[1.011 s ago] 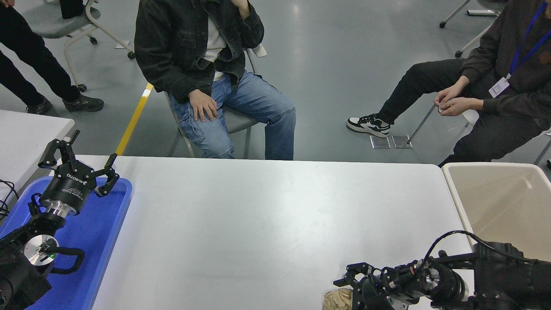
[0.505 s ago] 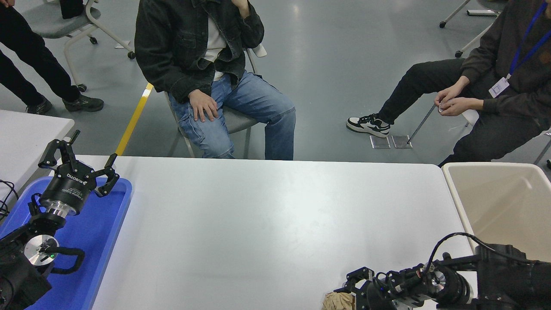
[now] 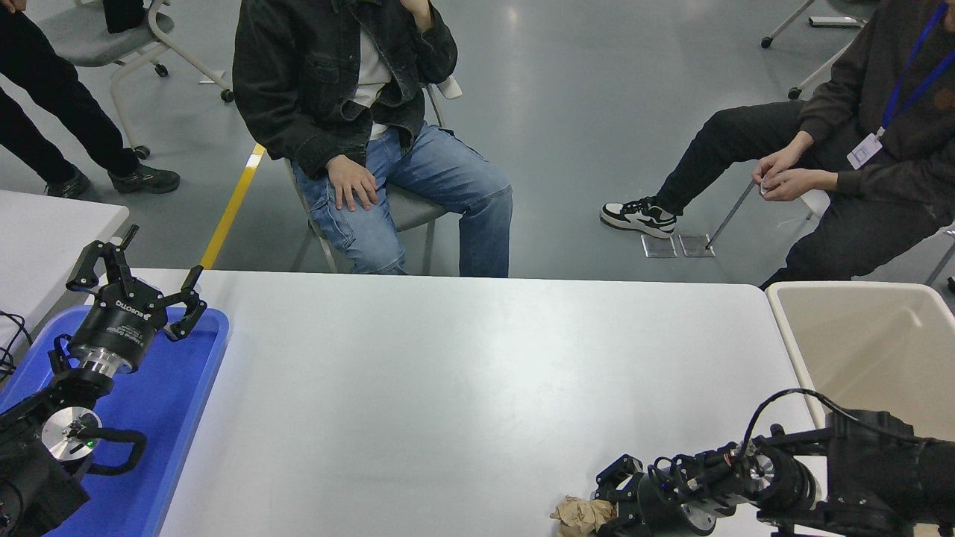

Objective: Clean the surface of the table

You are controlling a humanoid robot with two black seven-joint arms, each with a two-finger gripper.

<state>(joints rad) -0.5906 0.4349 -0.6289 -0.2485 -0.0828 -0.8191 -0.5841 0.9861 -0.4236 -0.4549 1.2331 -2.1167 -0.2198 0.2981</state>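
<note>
The table surface (image 3: 462,388) is a wide white-grey top that fills the middle of the view. A crumpled brown paper ball (image 3: 579,513) lies on it at the near edge, right of centre. My right gripper (image 3: 606,501) comes in low from the right, points steeply down at the table and touches the right side of the ball. Its own body hides how it closes on the paper. My left gripper (image 3: 134,280) is parked open and empty at the lower left, above the blue tray (image 3: 186,388).
A beige bin (image 3: 865,350) stands against the table's right end. A smaller white table (image 3: 45,231) is at the left edge. Two people sit on chairs beyond the far edge, and a third person's legs show at the top left.
My right arm has barely moved. More of the paper ball now shows, sticking out to the left of the gripper. The left arm has not moved.
</note>
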